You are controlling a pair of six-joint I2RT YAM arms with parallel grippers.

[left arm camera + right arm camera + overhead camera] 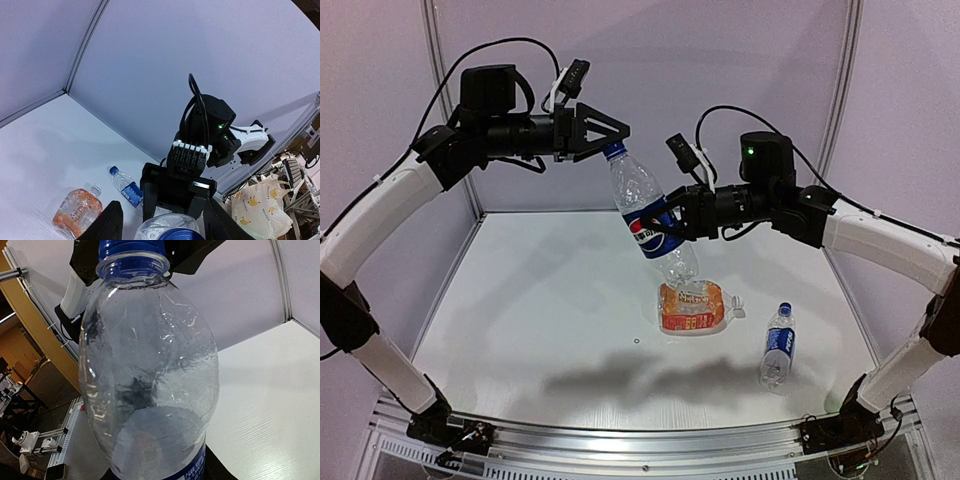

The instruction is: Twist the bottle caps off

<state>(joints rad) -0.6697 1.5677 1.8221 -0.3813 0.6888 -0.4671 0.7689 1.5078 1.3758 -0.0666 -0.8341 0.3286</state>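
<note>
The right gripper (675, 225) clamps the tilted Pepsi bottle (640, 190) aloft while the left gripper (618, 135) stands half-open astride its blue cap (613, 151), where closing off-centre could slip off or spin the bottle.

- A robotics lab's test cell: two robot arms (380, 215) are bolted to an aluminium rail (650, 440) at the near edge of a white table (540, 300).
- Pale panels (720, 80) in slim metal posts wall the table in.
- Beyond the panels is a cluttered workroom, with a printed plastic bag (257, 202) and bare aluminium framing (45, 440).
</note>
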